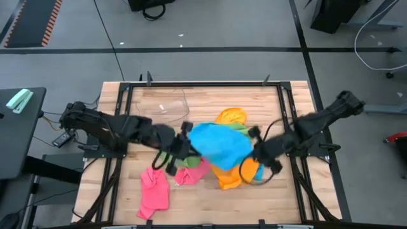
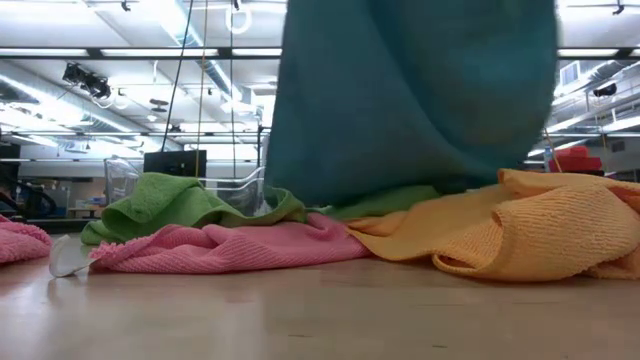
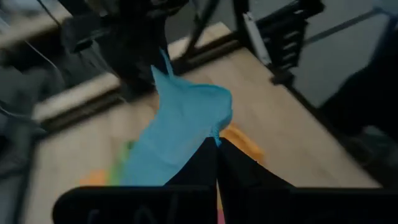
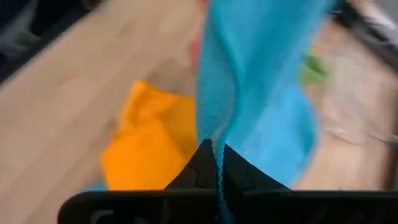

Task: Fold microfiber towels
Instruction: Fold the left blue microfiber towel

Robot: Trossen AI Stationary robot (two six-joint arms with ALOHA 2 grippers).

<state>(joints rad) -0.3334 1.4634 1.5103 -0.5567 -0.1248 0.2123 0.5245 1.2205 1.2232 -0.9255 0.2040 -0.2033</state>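
Sky-blue towel (image 1: 219, 145) hangs stretched above the pile mid-table, left gripper (image 3: 216, 144) and right gripper (image 4: 213, 148) each clenched on an edge, probably corners. Light, limp, sags; grip corners.

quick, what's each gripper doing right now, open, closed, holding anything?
Left gripper: closed on one edge of the blue towel, lifted over the pile.
Right gripper: closed on the towel's opposite edge.

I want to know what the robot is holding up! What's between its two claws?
The sky blue towel stretches between the left end effector and right end effector, each pinching one edge, seen in the high view.
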